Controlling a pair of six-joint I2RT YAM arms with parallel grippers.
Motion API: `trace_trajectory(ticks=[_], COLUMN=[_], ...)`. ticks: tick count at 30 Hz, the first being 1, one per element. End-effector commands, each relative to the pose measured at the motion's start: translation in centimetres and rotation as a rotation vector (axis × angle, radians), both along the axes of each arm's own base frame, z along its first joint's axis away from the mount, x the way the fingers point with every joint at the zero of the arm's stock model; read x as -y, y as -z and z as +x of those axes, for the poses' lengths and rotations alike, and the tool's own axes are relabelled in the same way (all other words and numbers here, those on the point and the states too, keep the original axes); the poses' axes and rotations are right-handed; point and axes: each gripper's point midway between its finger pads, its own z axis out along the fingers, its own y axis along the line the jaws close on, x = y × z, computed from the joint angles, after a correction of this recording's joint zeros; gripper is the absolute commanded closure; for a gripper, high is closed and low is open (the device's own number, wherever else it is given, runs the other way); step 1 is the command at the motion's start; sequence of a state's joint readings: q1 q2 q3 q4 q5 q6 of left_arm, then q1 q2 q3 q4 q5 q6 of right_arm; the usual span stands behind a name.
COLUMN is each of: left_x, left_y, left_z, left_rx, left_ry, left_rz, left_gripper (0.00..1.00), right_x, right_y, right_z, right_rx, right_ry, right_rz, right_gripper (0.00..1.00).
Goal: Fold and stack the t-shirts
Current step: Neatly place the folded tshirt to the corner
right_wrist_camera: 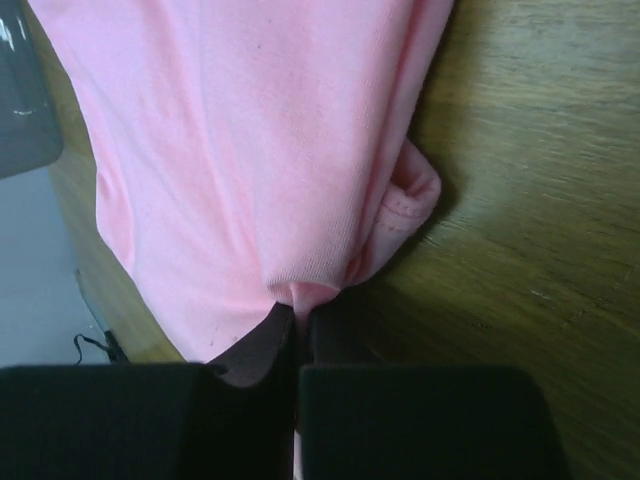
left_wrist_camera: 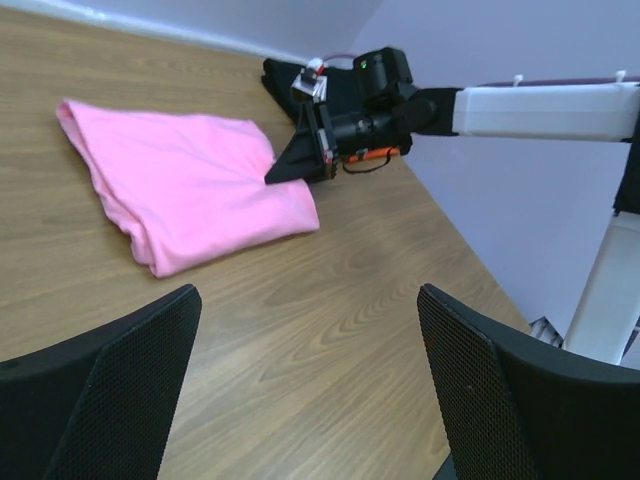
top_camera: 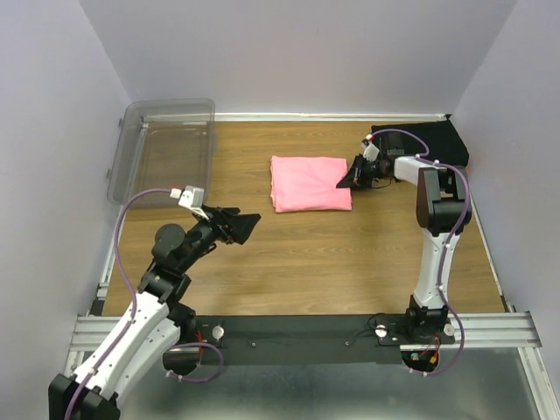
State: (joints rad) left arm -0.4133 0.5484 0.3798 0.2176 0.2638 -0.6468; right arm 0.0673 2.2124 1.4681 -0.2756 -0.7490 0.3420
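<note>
The right gripper (right_wrist_camera: 297, 320) has its jaws clamped on the right edge of the folded salmon-pink cloth t-shirt (top_camera: 308, 183), which lies as a flat rectangle at mid-table. The left gripper (top_camera: 248, 227) has its jaws wide apart and hangs near the shirt's near left corner, touching nothing. The wooden table (top_camera: 315, 262) shows bare along the shirt's left, near and far edges. One black folded t-shirt (top_camera: 433, 140) lies in the far right corner. One clear plastic bin (top_camera: 171, 105) stands at the far left.
</note>
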Motion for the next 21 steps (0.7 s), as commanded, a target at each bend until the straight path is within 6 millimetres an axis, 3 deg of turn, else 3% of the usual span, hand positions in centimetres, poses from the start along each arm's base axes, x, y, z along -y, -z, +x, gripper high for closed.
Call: trace_trajectory(ticks=[1, 4, 6, 8, 9, 10, 12, 14, 15, 16, 18, 20, 21], left_x=[0.5, 1.5, 1.5, 1.6, 2.1, 2.8, 4.2, 4.3, 4.7, 4.5, 4.5, 4.7, 4.9], left_y=[3.8, 5.0, 5.0, 6.5, 5.2, 7.7, 9.5, 10.8, 9.6, 13.2, 15.7, 17.5, 16.4], left_z=[1.2, 2.1, 3.3, 5.5, 6.9, 8.3, 11.2, 13.4, 15.5, 16.2, 18.3, 19.7, 20.6], left_rx=[-0.137, -0.18, -0.192, -0.242, -0.223, -0.295, -0.354, -0.38, -0.362, -0.461, -0.541, -0.584, -0.561], left_ry=[-0.013, 0.011, -0.024, -0.073, -0.073, -0.073, -0.063, -0.097, -0.124, -0.143, -0.182, -0.191, -0.201], left_rz=[-0.033, -0.056, -0.079, -0.046, -0.038, 0.012, 0.069, 0.115, 0.109, 0.178, 0.259, 0.312, 0.296], left_gripper=[0.03, 0.03, 0.02, 0.02, 0.02, 0.02, 0.02, 0.02, 0.01, 0.02, 0.02, 0.02, 0.02], right_x=[0.5, 0.3, 0.8, 0.9, 0.9, 0.9, 0.9, 1.0, 1.1, 1.1, 1.2, 1.3, 1.3], right_y=[4.8, 1.5, 0.6, -0.1, -0.2, -0.2, 0.3, 0.7, 0.8, 0.8, 0.5, 0.4, 0.3], right_z=[-3.6, -2.5, -1.8, -1.4, -1.4, -1.3, -1.4, -1.6, -1.7, -1.8, -1.8, -1.7, -1.7], right_rx=[-0.152, -0.01, 0.044, 0.07, 0.072, 0.071, 0.054, 0.045, 0.043, 0.042, 0.047, 0.054, 0.055], right_ry=[-0.032, -0.112, -0.118, -0.124, -0.127, -0.128, -0.133, -0.137, -0.136, -0.14, -0.141, -0.141, -0.14], right_rz=[-0.079, -0.075, -0.11, -0.124, -0.125, -0.122, -0.122, -0.124, -0.129, -0.13, -0.131, -0.132, -0.13], right_gripper=[1.0, 0.99, 0.99, 0.99, 0.99, 1.0, 0.99, 1.0, 1.0, 0.99, 1.0, 1.0, 0.99])
